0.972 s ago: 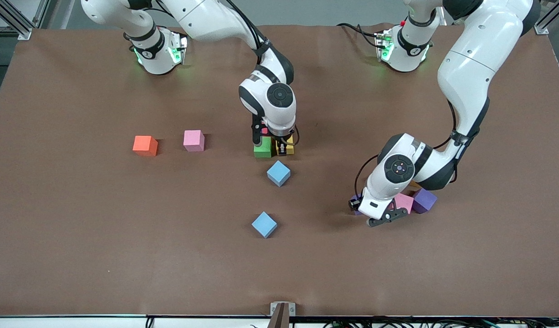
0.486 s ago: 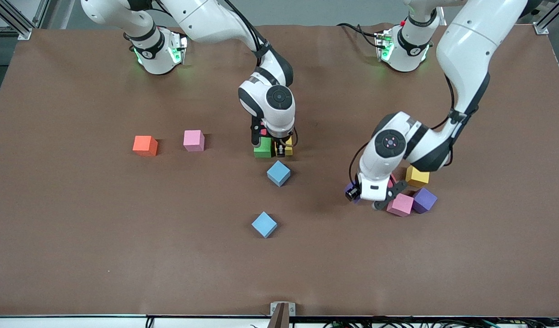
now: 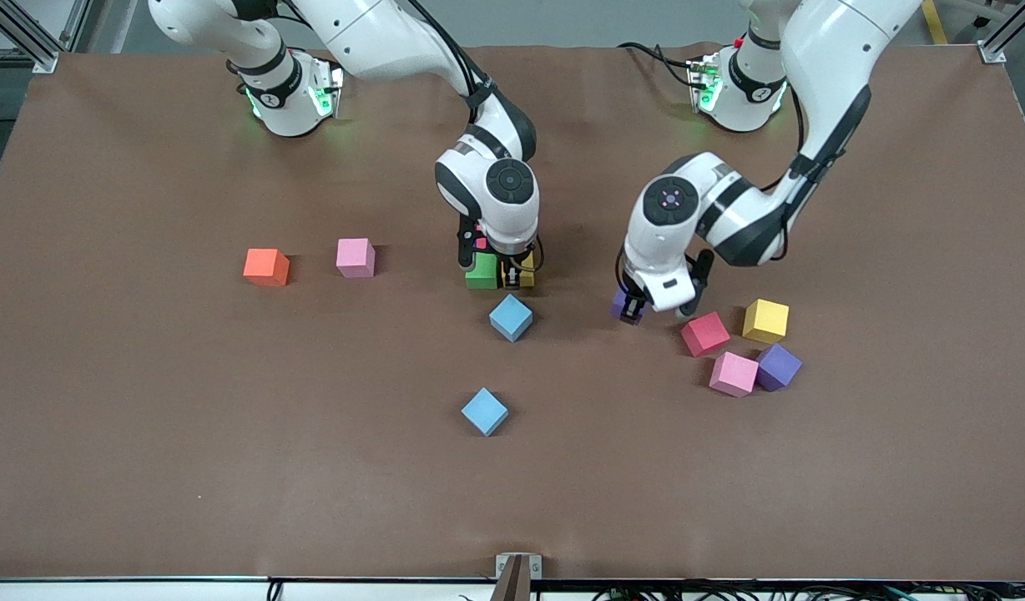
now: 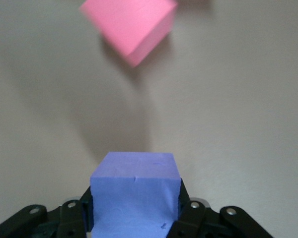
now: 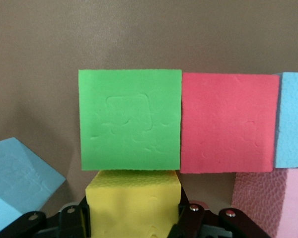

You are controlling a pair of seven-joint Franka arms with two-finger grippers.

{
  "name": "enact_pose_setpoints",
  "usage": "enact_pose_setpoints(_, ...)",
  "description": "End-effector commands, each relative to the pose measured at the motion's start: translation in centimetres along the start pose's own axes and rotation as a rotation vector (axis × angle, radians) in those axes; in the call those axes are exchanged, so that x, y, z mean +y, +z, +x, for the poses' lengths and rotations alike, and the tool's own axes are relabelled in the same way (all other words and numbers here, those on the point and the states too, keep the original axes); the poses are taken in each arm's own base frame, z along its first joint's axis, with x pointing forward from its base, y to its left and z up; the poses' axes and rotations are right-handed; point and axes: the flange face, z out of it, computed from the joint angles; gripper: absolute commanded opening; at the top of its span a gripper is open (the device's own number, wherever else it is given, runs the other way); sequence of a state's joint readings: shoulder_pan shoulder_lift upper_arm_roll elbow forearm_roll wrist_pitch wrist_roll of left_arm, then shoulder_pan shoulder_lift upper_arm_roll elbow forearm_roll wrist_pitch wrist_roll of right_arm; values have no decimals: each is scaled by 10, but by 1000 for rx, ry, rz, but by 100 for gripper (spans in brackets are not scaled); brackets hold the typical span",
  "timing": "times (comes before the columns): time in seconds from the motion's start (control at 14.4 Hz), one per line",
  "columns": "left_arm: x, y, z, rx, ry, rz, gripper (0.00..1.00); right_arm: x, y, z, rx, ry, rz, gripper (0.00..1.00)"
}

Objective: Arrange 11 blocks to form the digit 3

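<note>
Blocks, count in view: foam cubes scattered over the brown table [image 3: 145, 434], none stacked.
Digit 3, state: only a start, at mid-table under the right arm; green block [image 3: 482, 272] and red block [image 5: 229, 130] touch side by side, with more cubes next to the red one seen in the right wrist view: a blue one [image 5: 292, 120] touching it and a pink one [image 5: 288, 202] just past it.
Right gripper [image 3: 515, 275]: low at that cluster, fingers clamped on a yellow block [image 5: 133, 201], which sits against the green block's side.
Left gripper [image 3: 632, 308]: in the air over bare table between the cluster and the group at the left arm's end, fingers clamped on a purple block [image 4: 135, 196].
Group toward the left arm's end: red cube [image 3: 704, 333], second yellow cube [image 3: 765, 320], pink cube [image 3: 734, 373], second purple cube [image 3: 778, 366]; the pink and purple ones touch, the red and yellow ones stand just apart.
Blue blocks: one [image 3: 511, 317] near the cluster, nearer the front camera; another [image 3: 484, 411] nearer still, toward the table's front edge.
Pink block, lone [image 3: 355, 257]: toward the right arm's end, level with the cluster.
Orange cube [image 3: 265, 267]: beside the lone pink block, closer to the right arm's end of the table.
</note>
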State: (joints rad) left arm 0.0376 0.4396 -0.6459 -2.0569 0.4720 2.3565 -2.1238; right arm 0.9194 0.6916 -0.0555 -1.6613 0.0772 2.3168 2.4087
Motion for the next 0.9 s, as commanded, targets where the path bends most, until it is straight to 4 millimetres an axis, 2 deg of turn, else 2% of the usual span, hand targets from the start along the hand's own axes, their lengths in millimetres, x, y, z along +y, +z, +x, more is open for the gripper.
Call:
enact_pose_setpoints(0.0, -32, -4, -16, 32, -124, -3, 37, -4, 2, 9, 6, 57, -17, 0)
enact_pose_setpoints(0.21, -50, 6, -34, 28, -261, 23, 37, -7, 2, 11, 6, 74, -17, 0)
enact_pose_setpoints(0.35, -59, 7, -45, 18, -293, 20, 37, -8, 3, 12, 12, 80, -21, 0)
enact_pose_setpoints(0.62, -62, 7, -54, -31, -396, -10, 37, -8, 2, 13, 12, 82, -22, 0)
enact_pose_setpoints(0.83, -66, 5, -63, -38, -403, -9, 37, -4, 3, 10, 14, 74, -22, 0)
